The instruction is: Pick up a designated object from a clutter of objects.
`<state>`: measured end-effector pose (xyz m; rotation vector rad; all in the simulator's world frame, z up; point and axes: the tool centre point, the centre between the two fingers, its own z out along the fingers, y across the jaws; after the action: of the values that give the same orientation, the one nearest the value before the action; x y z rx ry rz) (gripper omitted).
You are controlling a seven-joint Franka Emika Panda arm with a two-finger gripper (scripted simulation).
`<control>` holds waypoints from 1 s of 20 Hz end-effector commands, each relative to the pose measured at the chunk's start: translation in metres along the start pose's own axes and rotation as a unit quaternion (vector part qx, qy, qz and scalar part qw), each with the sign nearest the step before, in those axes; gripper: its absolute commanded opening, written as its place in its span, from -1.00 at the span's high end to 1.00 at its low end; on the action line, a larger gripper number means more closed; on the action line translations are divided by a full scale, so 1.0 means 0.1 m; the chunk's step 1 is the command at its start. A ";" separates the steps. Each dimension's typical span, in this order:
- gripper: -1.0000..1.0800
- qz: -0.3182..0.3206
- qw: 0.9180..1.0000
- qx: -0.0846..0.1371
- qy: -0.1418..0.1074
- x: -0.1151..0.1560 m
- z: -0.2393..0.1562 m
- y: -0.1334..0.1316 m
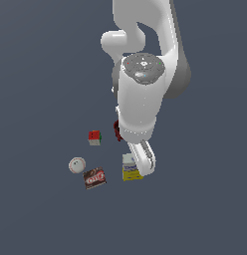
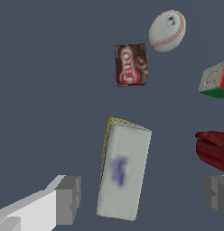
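The designated object, a carton (image 1: 129, 170) with a yellow lower part and a white top with blue lettering, stands among the clutter of objects. In the wrist view the carton's white top (image 2: 123, 173) lies between my two grey fingertips (image 2: 67, 200), apart from both. My gripper (image 2: 142, 200) is open and hangs just above the carton. In the exterior view the gripper (image 1: 142, 160) covers the carton's right part.
A brown-and-red box (image 1: 94, 178) and a white ball with red seams (image 1: 76, 165) lie on the exterior view's left of the carton. A red-green-white cube (image 1: 94, 137) sits farther back. A dark red mug (image 2: 214, 151) is close by, mostly hidden behind the arm in the exterior view.
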<state>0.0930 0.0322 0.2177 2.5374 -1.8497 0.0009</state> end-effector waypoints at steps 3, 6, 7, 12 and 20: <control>-0.92 0.037 0.999 0.000 0.000 -0.03 0.08 -0.06; -0.92 0.054 0.999 0.000 -0.001 -0.05 0.12 -0.09; -0.92 0.059 0.998 0.000 -0.001 -0.05 0.13 -0.10; -0.92 0.072 0.997 0.000 -0.001 -0.07 0.15 -0.12; -0.92 0.072 0.997 0.000 -0.001 -0.07 0.24 -0.12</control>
<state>0.1026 0.0423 0.1976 2.3999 -2.0281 0.0008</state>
